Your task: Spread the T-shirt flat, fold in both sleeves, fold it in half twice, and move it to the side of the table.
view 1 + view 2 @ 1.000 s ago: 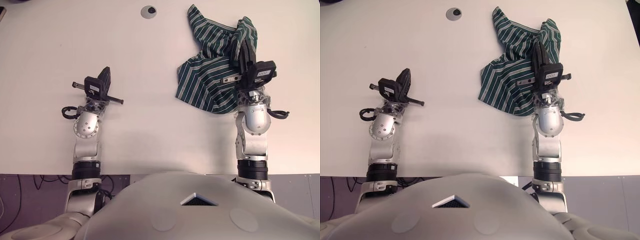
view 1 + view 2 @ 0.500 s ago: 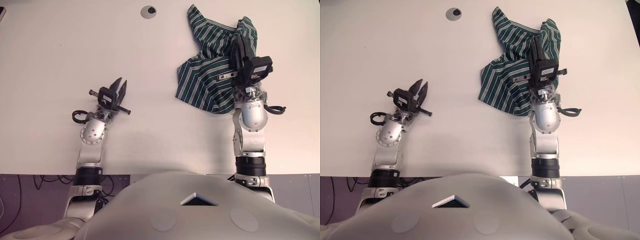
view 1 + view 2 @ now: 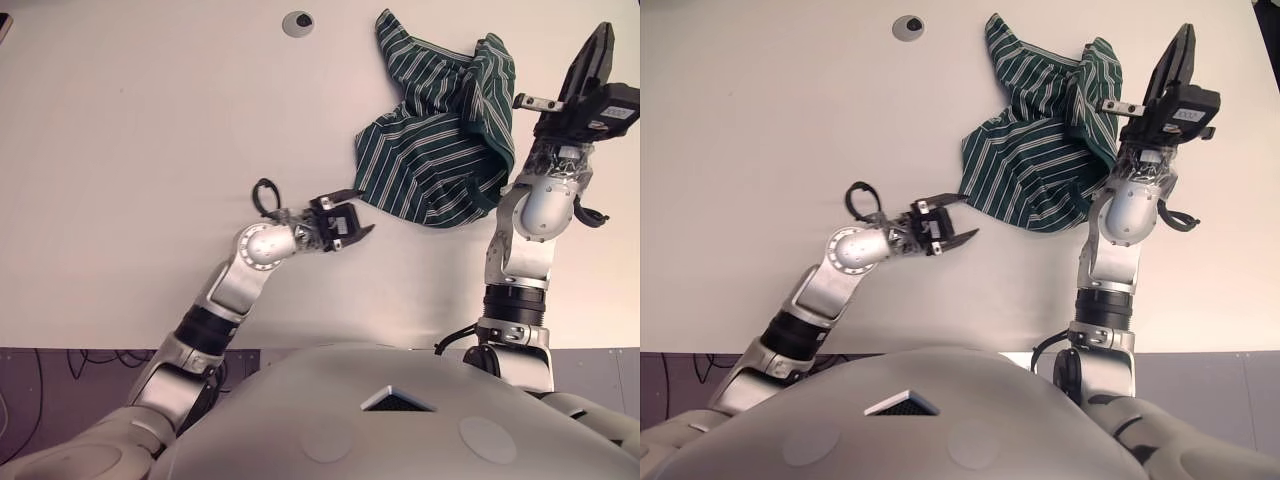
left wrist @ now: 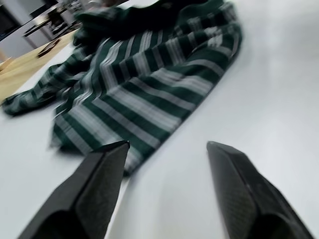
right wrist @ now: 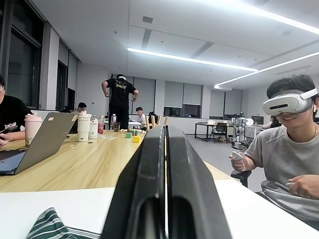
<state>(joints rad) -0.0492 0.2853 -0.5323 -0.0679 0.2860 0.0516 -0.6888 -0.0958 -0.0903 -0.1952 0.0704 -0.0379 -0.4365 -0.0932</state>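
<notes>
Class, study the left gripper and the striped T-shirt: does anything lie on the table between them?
Nothing visible does. The open left gripper sits close to the near hem of the T-shirt, and only a narrow strip of bare table separates them.

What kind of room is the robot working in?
Probably an office or lab: a long wooden table with a laptop and cups, strip lights overhead, and the T-shirt on a white worktable.
</notes>
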